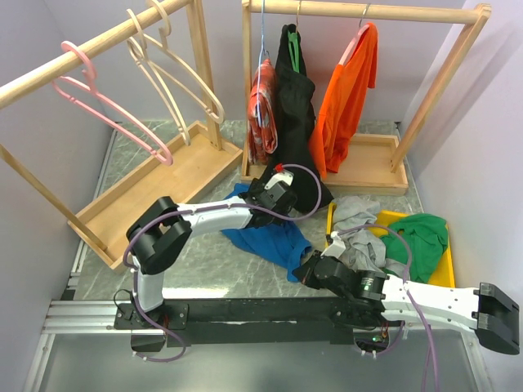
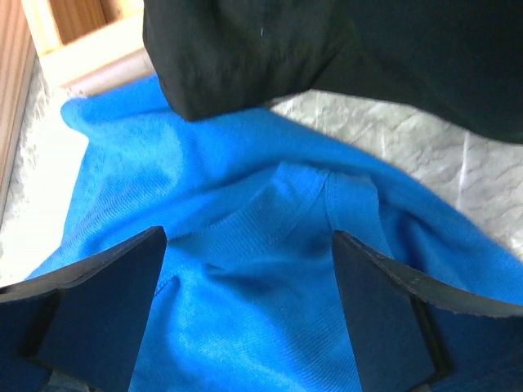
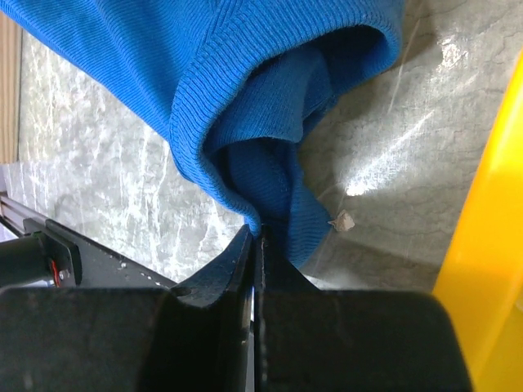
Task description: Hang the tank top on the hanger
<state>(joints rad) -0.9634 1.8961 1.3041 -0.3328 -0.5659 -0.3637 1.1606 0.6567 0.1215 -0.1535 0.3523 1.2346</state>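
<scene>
**On the bench, both arms at the tank top, hanger bare**

From above, we see the tank top (image 1: 274,238) lying crumpled on the bench (image 1: 221,273), between the wooden racks and the yellow tray (image 1: 391,216), with both arms reaching to it. The hanger (image 1: 106,106) hangs on the left rack's rail (image 1: 33,82), well apart from the garment and carrying nothing. We judge the step in hand to be gathering and lifting the garment; threading has not begun.

At the left wrist, the left fingers (image 2: 122,286) stand wide apart just above the blue cloth, with a seamed edge between them, and they hold nothing. A black garment (image 2: 327,49) hangs just beyond and overlaps the cloth's far edge.

At the right wrist, the right fingers (image 3: 237,261) are pressed together on a ribbed fold of the tank top, low near the bench, with the tray's wall just beside them.

Next, we think, the left fingers need to close on that seamed edge, clear of the black garment. Both arms can then lift the garment, open a strap or the neck, and carry it across to the hanger.
</scene>
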